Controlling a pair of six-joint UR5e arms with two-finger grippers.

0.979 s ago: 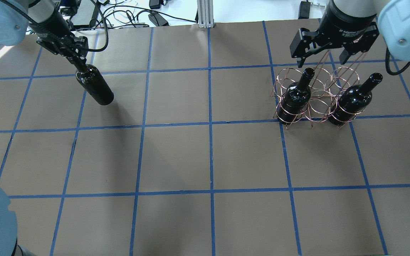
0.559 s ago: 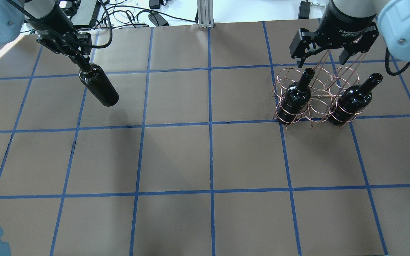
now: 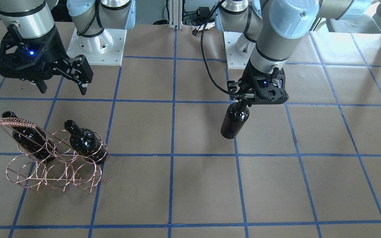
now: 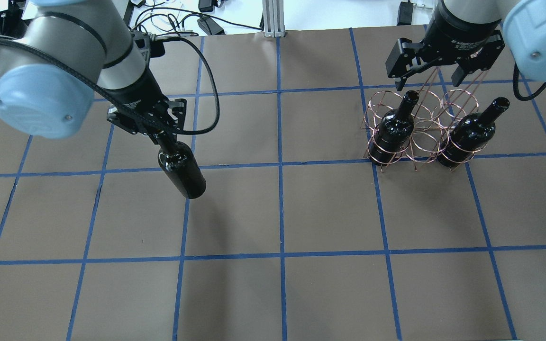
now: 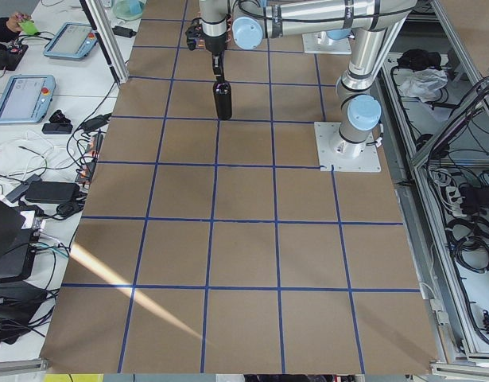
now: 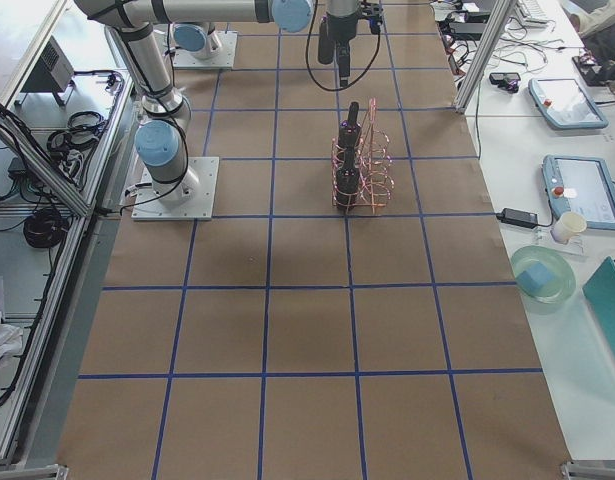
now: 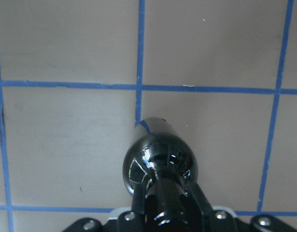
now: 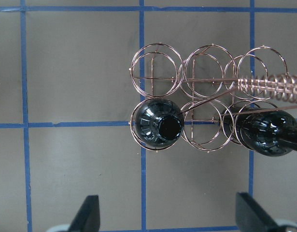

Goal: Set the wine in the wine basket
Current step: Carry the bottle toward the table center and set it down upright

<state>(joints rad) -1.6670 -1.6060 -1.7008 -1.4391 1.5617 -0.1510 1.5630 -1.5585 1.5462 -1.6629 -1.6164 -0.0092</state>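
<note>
My left gripper (image 4: 160, 136) is shut on the neck of a black wine bottle (image 4: 182, 172) and holds it hanging above the table, left of centre. It also shows in the front view (image 3: 234, 121) and the left wrist view (image 7: 159, 161). The copper wire basket (image 4: 420, 124) stands at the far right, with its coil handle (image 8: 269, 85) above. Two more black bottles (image 4: 393, 132) (image 4: 469, 132) stand in its end rings; the ring between them is empty. My right gripper (image 4: 428, 81) is open and empty above the basket.
The brown paper table top (image 4: 282, 213) is marked with a blue tape grid. Cables and power bricks (image 4: 206, 23) lie beyond the far edge. The arm bases (image 3: 98, 43) are bolted at the robot's side.
My left arm has carried the bottle to the right and nearer, towards the table's middle. The right arm and the basket have not moved.
</note>
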